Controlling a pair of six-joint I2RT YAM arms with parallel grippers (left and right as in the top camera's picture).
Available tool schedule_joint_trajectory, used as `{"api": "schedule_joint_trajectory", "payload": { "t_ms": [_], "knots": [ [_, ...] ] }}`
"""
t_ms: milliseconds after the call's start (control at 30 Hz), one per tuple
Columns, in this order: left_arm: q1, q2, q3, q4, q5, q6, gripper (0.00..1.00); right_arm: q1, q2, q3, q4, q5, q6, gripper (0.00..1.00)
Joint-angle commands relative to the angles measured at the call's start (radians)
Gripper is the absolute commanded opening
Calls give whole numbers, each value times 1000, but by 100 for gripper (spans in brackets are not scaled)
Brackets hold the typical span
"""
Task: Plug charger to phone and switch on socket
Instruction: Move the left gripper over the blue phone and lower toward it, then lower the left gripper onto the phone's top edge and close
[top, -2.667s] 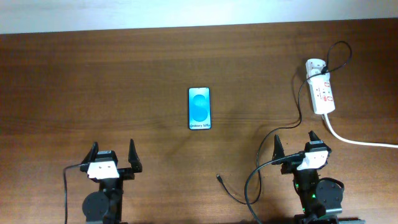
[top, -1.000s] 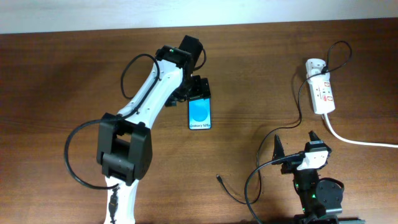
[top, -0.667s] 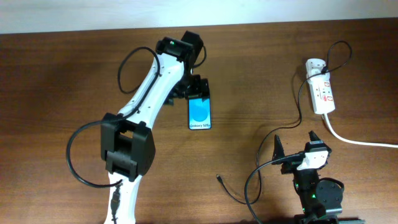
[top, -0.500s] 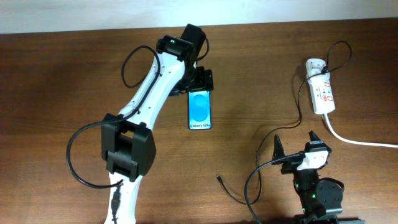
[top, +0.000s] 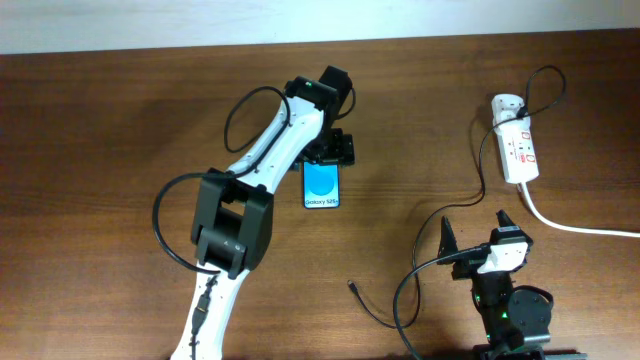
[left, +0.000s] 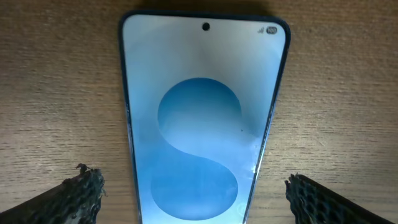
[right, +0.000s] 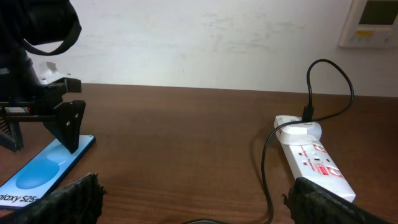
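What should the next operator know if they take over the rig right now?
Left gripper: open, over the far end of the phone with a finger to each side, gripping nothing.
Right gripper: open and empty, parked at the near right.
Phone: screen up, mid-table.
Charger: white plug adapter appears seated at the far end of the socket. Connector tip lies loose on the table, apart from the phone.
Done: nothing plugged into the phone yet.
Left: pick up the tip, plug it into the phone, switch on the socket. Switch state not readable.
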Motion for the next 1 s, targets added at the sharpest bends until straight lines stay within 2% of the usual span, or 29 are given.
{"api": "schedule_joint_trajectory", "payload": {
  "t_ms": [0,533,967],
  "knots": [
    [6,11,15,-1,24,-11,99,7,-6,-5,-5,2,4,98],
    [6,12,15,-18,18,-7,99,7,-6,-5,-5,2,4,98],
    [5,12,15,27,3,-8,99,7,-6,-5,-5,2,4,99]
  ]
}}
